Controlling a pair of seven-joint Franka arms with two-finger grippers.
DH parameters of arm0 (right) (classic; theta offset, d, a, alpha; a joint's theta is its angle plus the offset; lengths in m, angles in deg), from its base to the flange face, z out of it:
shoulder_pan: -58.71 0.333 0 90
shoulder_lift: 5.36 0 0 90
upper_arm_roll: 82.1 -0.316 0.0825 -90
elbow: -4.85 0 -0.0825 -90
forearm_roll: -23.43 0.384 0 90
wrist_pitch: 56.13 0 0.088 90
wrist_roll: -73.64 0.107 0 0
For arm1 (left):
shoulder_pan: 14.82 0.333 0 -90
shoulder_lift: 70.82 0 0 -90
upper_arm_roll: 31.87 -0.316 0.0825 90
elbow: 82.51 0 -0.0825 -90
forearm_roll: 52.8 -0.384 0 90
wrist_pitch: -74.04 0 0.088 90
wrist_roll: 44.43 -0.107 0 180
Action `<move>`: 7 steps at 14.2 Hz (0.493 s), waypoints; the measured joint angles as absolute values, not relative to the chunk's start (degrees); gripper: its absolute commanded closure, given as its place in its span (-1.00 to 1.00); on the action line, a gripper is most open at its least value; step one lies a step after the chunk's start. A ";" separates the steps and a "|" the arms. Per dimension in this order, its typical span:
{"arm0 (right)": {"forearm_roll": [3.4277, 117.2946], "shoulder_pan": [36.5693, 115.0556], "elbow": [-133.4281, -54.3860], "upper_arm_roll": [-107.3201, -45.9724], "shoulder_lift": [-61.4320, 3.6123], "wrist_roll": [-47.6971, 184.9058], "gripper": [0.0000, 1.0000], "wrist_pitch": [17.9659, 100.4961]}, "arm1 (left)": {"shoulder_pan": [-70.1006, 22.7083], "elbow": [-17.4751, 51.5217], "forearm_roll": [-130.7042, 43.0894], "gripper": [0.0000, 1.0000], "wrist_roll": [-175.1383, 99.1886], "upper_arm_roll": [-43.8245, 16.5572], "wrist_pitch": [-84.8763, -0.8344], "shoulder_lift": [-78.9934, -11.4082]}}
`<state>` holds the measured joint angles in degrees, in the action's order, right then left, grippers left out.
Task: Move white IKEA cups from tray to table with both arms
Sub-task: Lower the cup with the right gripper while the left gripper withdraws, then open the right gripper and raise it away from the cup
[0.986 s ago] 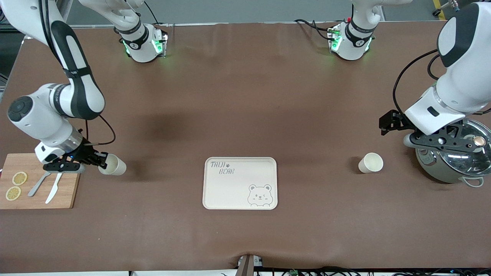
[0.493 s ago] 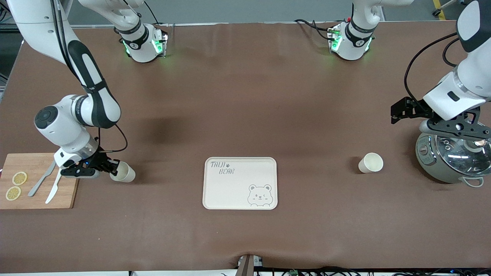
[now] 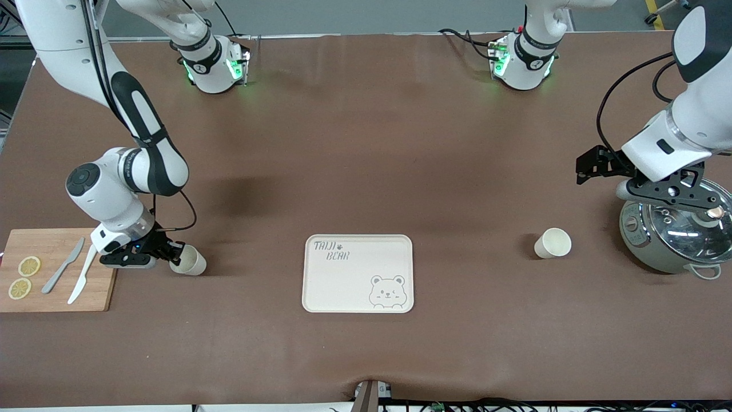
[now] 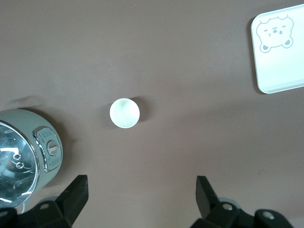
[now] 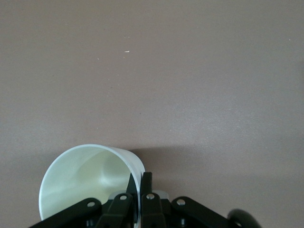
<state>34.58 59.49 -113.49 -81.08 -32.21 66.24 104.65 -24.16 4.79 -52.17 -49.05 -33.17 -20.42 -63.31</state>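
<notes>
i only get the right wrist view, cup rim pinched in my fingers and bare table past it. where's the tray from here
Observer: The tray lies mid-table, toward the left arm's end from your right gripper and its held cup.
Operator: other cup placed yet
Observer: Yes, the second cup stands on the table between the tray and a steel pot.
Operator: left arm doing what
Observer: The left gripper is open, up over the pot, empty.
</notes>
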 measured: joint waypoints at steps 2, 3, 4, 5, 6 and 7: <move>34.59 59.49 -113.49 -81.08 -32.22 66.25 0.41 104.68 | -24.16 4.82 -52.17 -1.00 -49.05 -33.07 -20.48 -63.06; 34.59 59.50 -113.49 -81.08 -32.22 66.25 -0.93 104.68 | -24.16 4.82 -52.17 -1.00 -49.05 -33.03 -20.55 -62.98; 34.60 59.52 -113.49 -81.08 -32.22 66.25 -1.00 104.68 | -24.13 4.82 -52.17 -1.00 -49.05 -33.03 -20.80 -62.94; 34.60 59.52 -113.48 -81.08 -32.22 66.25 -1.00 104.68 | -24.07 4.83 -52.17 -1.00 -49.05 -33.03 -21.27 -62.89; 34.60 59.52 -113.48 -81.06 -32.22 66.24 -1.00 104.68 | -24.03 4.84 -52.17 -1.00 -49.05 -33.03 -21.78 -62.76; 34.60 59.52 -113.43 -81.03 -32.23 66.23 -1.00 104.68 | -24.03 4.86 -52.17 -1.00 -49.03 -33.03 -22.34 -62.50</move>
